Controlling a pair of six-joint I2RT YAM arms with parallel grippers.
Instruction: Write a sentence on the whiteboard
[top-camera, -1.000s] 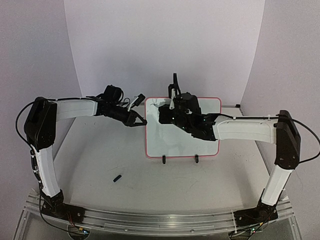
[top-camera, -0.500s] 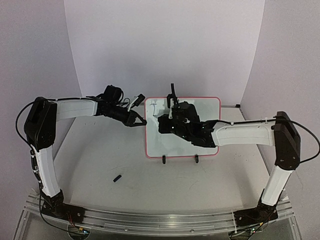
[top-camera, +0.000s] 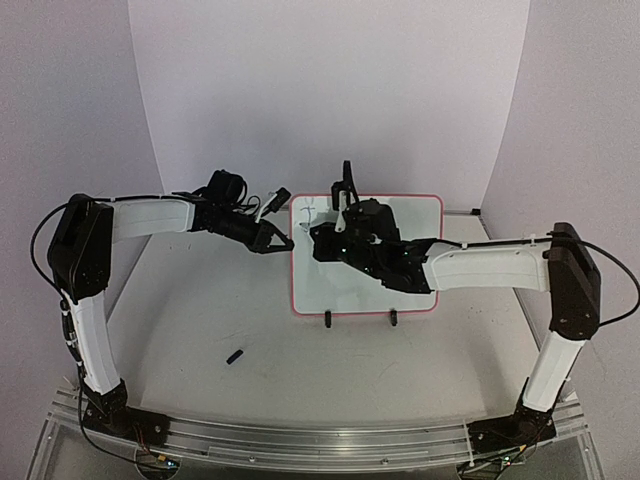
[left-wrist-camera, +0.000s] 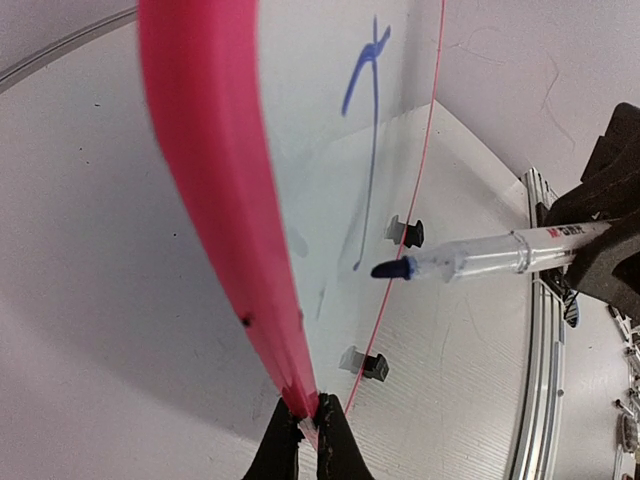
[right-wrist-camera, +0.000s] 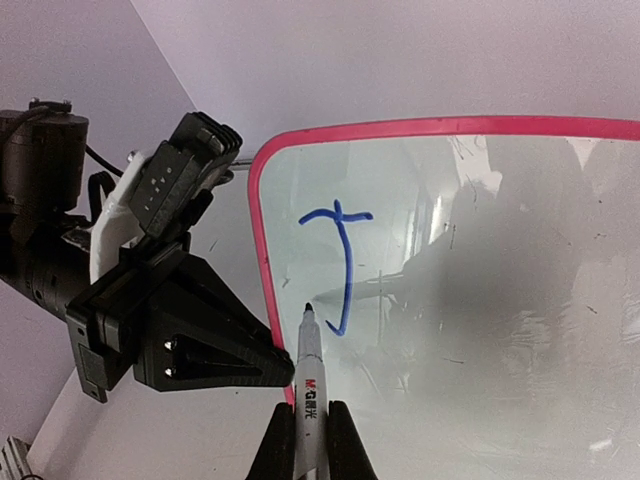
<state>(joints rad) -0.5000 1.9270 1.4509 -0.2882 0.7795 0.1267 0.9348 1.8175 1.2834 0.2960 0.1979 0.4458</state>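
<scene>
The whiteboard (top-camera: 345, 285) stands on two black clip feet (top-camera: 327, 320), with a pink-red rim. My left gripper (top-camera: 287, 241) is shut on its left rim (left-wrist-camera: 235, 230), jaws closed at the edge (left-wrist-camera: 310, 425). My right gripper (top-camera: 322, 240) is shut on a clear-bodied blue marker (right-wrist-camera: 307, 385). Of the sentence only a blue "J" (right-wrist-camera: 345, 270) shows, at the board's upper left; it also shows in the left wrist view (left-wrist-camera: 372, 130). The marker tip (right-wrist-camera: 308, 308) sits just left of the J's hook, very near the surface (left-wrist-camera: 392, 269).
A small black cap-like piece (top-camera: 236, 356) lies on the table in front of the left arm. White backdrop walls close in behind and at both sides. A metal rail (top-camera: 300, 435) runs along the near edge.
My right gripper with the marker has shifted a little to the left across the board. The left arm and the board have not moved.
</scene>
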